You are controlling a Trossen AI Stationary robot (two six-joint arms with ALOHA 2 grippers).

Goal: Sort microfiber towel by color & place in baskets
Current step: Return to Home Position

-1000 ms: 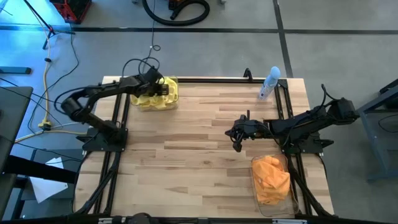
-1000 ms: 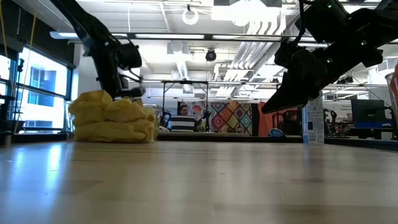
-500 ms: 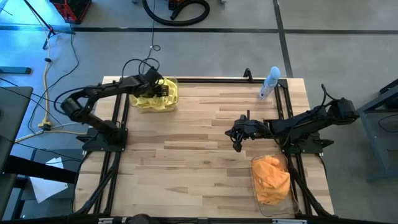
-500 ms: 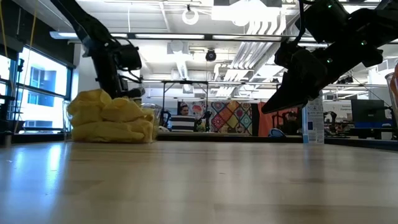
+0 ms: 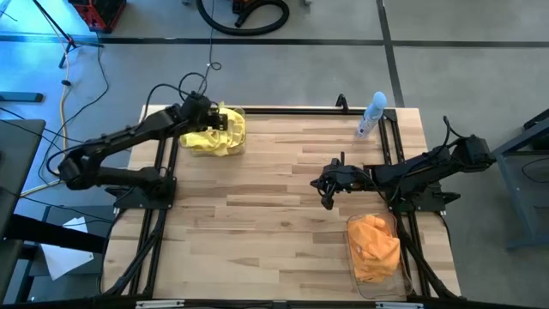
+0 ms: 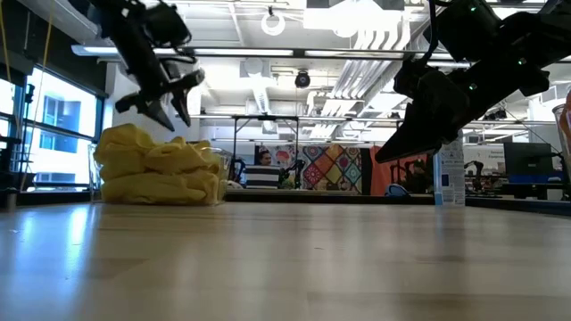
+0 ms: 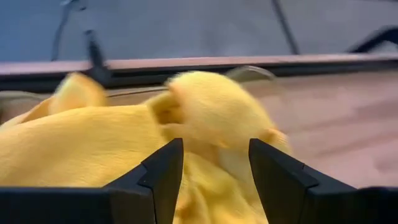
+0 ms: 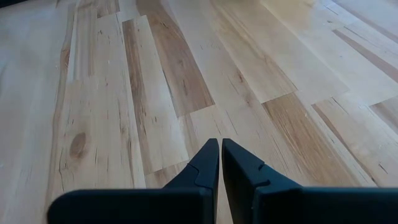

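Yellow towels [image 5: 214, 137] fill the bin [image 5: 244, 112] just below the left tool [image 6: 172, 109], jaws parted

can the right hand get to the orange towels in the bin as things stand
Probably yes. The right hand is shut above the table, and the orange towels lie heaped in the open-topped bin close by, with nothing between them.

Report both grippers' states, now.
Left gripper: open, empty, above the yellow towels.
Right gripper: shut, holding nothing, over the table.
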